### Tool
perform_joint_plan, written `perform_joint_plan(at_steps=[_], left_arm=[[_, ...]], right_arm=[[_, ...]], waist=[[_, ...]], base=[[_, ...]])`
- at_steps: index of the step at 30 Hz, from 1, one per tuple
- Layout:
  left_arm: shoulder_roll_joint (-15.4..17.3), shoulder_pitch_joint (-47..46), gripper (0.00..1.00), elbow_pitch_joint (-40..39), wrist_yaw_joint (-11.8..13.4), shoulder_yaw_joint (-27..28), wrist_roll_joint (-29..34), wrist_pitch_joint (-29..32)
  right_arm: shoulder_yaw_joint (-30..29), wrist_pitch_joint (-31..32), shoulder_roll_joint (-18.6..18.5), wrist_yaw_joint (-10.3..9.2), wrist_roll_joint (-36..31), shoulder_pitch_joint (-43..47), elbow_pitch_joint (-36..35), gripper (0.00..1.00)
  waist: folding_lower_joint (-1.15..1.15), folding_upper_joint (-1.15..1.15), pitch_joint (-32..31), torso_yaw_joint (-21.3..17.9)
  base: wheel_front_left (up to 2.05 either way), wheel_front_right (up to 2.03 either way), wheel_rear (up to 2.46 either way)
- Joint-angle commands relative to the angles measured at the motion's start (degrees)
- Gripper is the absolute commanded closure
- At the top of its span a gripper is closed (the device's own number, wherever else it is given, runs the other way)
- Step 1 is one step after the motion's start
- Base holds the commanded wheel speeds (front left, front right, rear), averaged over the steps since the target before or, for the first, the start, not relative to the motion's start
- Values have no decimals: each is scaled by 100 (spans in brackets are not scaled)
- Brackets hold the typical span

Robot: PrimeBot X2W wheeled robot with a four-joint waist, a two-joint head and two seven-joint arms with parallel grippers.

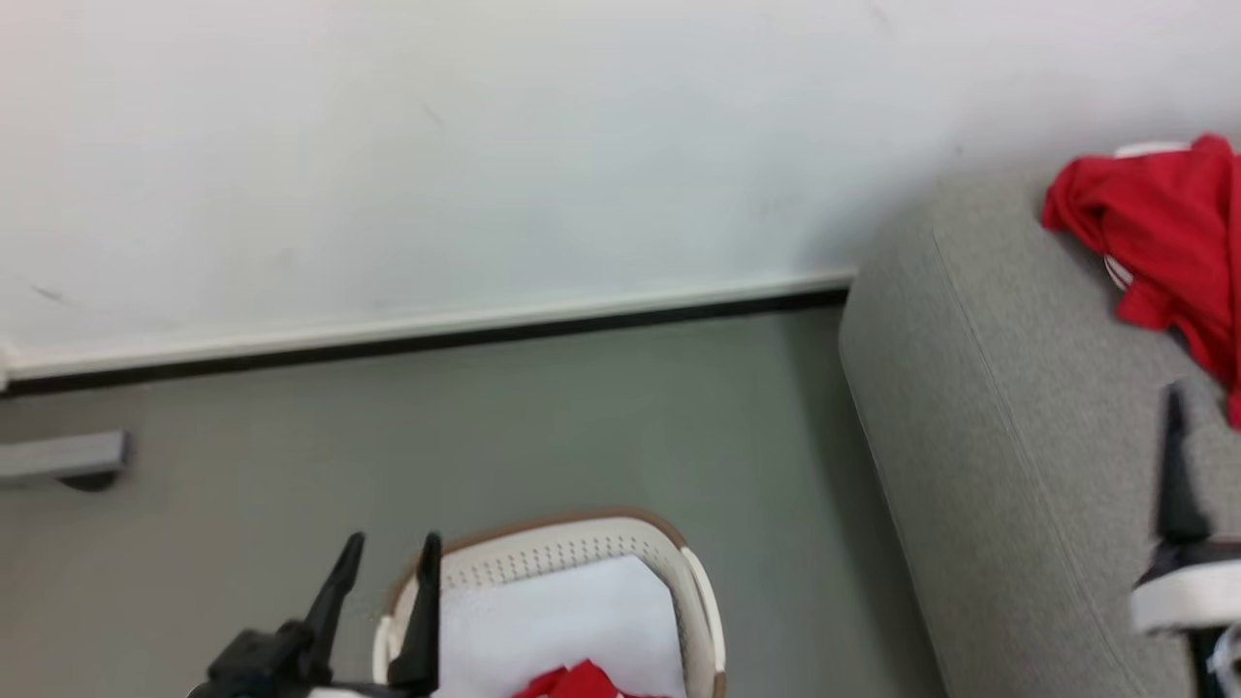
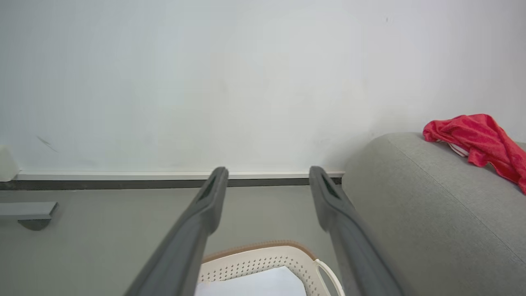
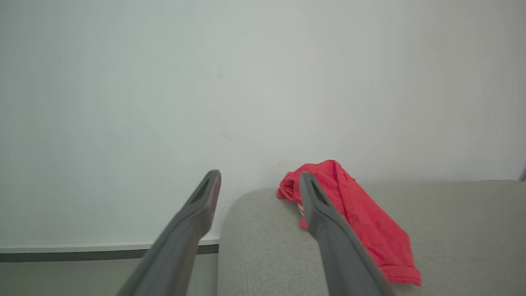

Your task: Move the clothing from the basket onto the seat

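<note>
Clothing (image 1: 1163, 228) heaped on seat (image 1: 970, 436); some in basket (image 1: 562, 548).

Red clothing (image 1: 1163, 223), grey seat (image 1: 989, 417), cream brown-rimmed basket (image 1: 582, 548).

- A white wall (image 1: 485, 145), faintly scuffed, is seen.
- A white skirting board (image 1: 436, 325), dark-edged below, is set along the wall's foot.
- Grey floor (image 1: 543, 427) is spread below the wall.
- A flat grey piece (image 1: 63, 456) is seen near the wall.
</note>
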Motion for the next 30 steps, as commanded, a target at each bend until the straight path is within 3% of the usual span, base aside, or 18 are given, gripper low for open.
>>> perform_joint_plan(at_steps=[1,6,14,30], left_arm=[[-15,193,0,-46,21,90,130,-7],[-190,604,0,-111,-97,580,337,-7],[-514,931,0,88,-441,1185,669,-7],[-910,980,0,384,-995,1747,1048,-8]], right_arm=[[109,0,92,-1,44,256,-145,0],[424,1,383,-2,42,894,-571,0],[992,0,618,-5,-102,1474,-383,0],[1238,0,746,-5,-99,1361,-108,0]], waist=[[2,0,-296,237],[2,0,-570,495],[2,0,-699,726],[2,0,-771,757]], base=[[0,0,0],[0,0,0],[0,0,0],[0,0,0]])
